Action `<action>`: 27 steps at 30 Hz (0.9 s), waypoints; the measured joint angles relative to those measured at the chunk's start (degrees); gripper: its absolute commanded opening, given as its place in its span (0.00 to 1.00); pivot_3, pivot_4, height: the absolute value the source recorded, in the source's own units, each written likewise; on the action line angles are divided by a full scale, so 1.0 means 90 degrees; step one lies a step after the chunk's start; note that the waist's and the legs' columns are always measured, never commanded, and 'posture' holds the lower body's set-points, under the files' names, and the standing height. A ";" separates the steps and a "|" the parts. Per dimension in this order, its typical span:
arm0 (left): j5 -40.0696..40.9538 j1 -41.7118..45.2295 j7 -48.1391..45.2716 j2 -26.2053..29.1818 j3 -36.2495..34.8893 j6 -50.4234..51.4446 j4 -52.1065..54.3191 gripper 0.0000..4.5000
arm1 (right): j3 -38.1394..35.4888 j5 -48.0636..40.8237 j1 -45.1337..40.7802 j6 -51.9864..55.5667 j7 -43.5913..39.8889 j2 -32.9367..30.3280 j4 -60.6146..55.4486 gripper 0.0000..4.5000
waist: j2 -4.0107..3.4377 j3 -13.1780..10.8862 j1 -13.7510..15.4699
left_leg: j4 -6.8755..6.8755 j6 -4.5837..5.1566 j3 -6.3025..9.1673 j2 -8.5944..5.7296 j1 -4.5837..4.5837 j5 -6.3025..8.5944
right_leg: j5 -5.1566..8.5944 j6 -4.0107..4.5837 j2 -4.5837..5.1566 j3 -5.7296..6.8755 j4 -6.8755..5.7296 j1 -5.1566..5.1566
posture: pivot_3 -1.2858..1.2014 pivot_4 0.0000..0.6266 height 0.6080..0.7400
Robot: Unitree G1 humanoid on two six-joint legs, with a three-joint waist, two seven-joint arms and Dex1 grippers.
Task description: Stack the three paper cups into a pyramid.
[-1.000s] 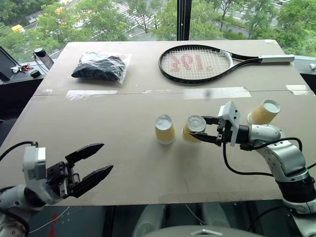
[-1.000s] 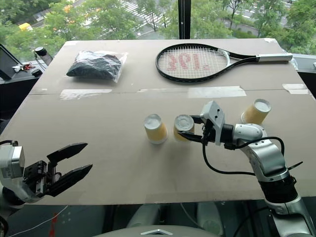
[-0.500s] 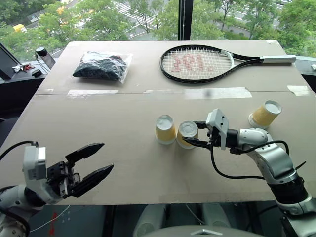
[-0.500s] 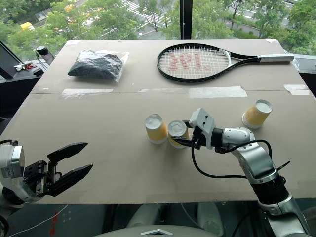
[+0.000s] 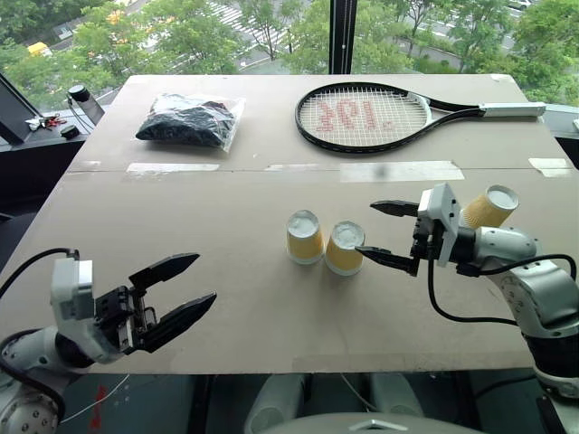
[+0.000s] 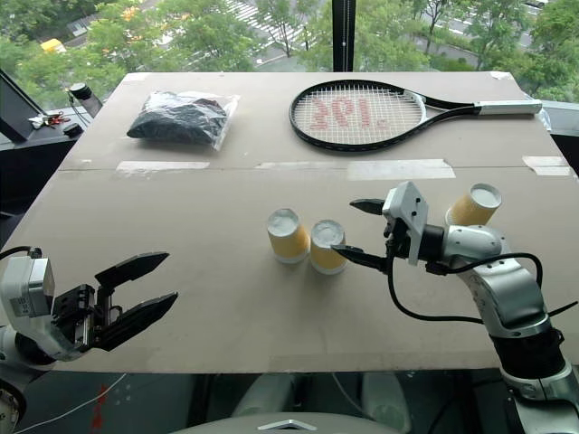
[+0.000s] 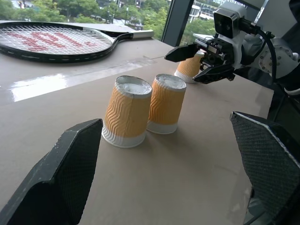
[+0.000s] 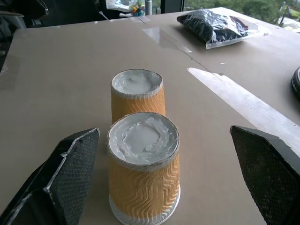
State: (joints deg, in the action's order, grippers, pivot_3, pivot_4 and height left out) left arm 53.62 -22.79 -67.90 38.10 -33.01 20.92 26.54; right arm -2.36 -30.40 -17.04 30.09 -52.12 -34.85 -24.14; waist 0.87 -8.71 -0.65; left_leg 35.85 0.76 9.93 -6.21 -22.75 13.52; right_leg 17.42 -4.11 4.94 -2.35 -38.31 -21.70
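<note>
Two paper cups [image 5: 304,237] [image 5: 344,248] stand upside down side by side near the table's middle, touching or nearly so. The third paper cup [image 5: 488,206] stands upside down further right, behind my right arm. My right gripper [image 5: 380,231] hangs open just to the right of the nearer cup [image 8: 144,164], its fingers [image 8: 61,178] apart from that cup and holding nothing. My left gripper [image 5: 192,282] is open and empty near the table's front left edge, well away from the cups [image 7: 127,111]. No cup rests on another, so there is no pyramid.
A tennis racket [image 5: 362,116] lies at the back of the table, and a black bag in clear plastic [image 5: 188,121] at the back left. Tape strips [image 5: 398,170] cross the table's seam. Small items sit on a dark ledge [image 5: 54,122] off the left edge.
My right gripper carried a tilted cup leftward, set it upside down beside the other, then opened and drew back to the right. The left gripper has barely moved.
</note>
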 measured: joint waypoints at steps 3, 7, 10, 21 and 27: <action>0.0000 0.0199 -0.0002 0.0045 0.0160 0.0009 0.0000 1.00 | -0.0524 -0.0106 -0.0027 0.0129 0.0399 -0.0074 -0.0018 0.98 | 0.0000 0.0001 -0.0012 | 0.0000 -0.0004 0.0000 0.0000 0.0001 -0.0002 | 0.0000 0.0000 -0.0001 0.0000 0.0000 0.0000 | 0.52 0.24 1.00; -0.0001 0.0533 -0.0017 0.0084 0.0429 0.0032 -0.0008 1.00 | -0.0927 0.0890 -0.0239 0.0202 0.1760 -0.0362 0.0724 0.98 | 0.0001 0.0001 0.0011 | 0.0002 -0.0009 -0.0003 -0.0002 0.0002 -0.0005 | -0.0001 0.0001 0.0001 0.0001 0.0000 -0.0004 | 0.52 0.24 1.00; -0.0014 0.0585 -0.0052 0.0084 0.0550 0.0051 -0.0050 1.00 | -0.1107 0.1358 -0.0156 0.0204 0.2283 -0.0441 0.1078 0.98 | 0.0000 0.0001 -0.0001 | -0.0005 -0.0009 -0.0005 -0.0002 0.0000 -0.0005 | 0.0000 0.0001 0.0000 -0.0002 0.0001 -0.0004 | 0.52 0.24 1.00; -0.0076 0.0773 -0.0128 0.0085 0.0729 0.0039 -0.0239 1.00 | -0.1611 0.1738 0.0450 0.0634 0.3217 -0.0321 0.1303 0.98 | -0.0004 0.0000 -0.0016 | -0.0003 -0.0009 -0.0007 -0.0001 0.0001 -0.0006 | -0.0001 0.0001 -0.0001 -0.0004 0.0000 -0.0001 | 0.52 0.24 1.00; -0.0157 0.0779 -0.0195 0.0067 0.0752 -0.0005 -0.0279 1.00 | -0.1909 0.1559 0.0516 0.0765 0.3349 -0.0164 0.1366 0.98 | -0.0005 0.0000 -0.0023 | 0.0000 -0.0009 -0.0007 -0.0001 0.0001 -0.0006 | -0.0001 0.0001 -0.0001 -0.0004 0.0000 0.0000 | 0.52 0.24 1.00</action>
State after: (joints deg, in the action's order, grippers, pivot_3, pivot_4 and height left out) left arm 52.21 -15.78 -69.66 38.70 -26.24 20.88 24.02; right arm -19.54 -16.37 -12.39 36.98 -21.98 -36.33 -11.85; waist 0.83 -8.71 -0.85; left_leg 35.84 0.68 9.86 -6.21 -22.74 13.46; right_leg 17.42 -4.10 4.92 -2.38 -38.31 -21.71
